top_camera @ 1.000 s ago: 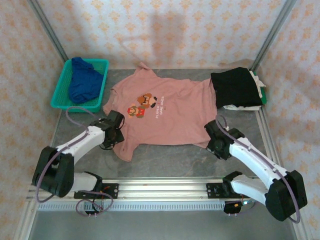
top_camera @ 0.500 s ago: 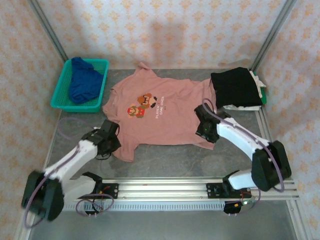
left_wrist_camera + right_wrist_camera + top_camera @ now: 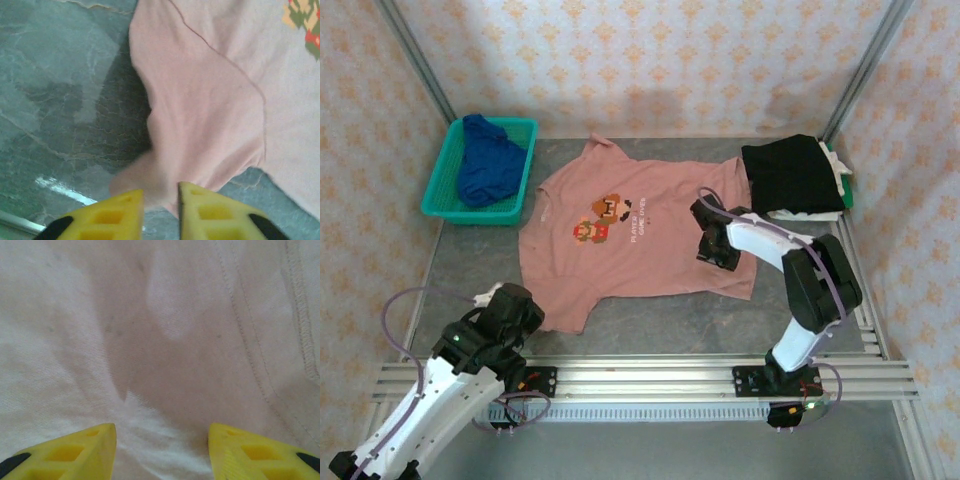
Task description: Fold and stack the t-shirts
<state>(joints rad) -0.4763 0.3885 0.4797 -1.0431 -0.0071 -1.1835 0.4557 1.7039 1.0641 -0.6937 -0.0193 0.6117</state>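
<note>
The pink t-shirt (image 3: 640, 240) lies spread flat on the bench (image 3: 670, 320), so I think the folding is just starting. The left end effector (image 3: 160, 192) sits slightly raised at the shirt's near corner with its fingers close together. I cannot tell if it holds cloth. The right end effector (image 3: 160, 435) reaches over the shirt's right side, released, holding nothing. Next, both must pinch an edge.

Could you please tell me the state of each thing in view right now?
Pink tee: spread out, print up, unfolded.
Blue tee: crumpled in the basket.
Black tee: folded, atop a pile far right.
Left pincer: slightly apart at the pink tee's sleeve, grip unclear.
Right pincer: open, over the pink tee.
</note>
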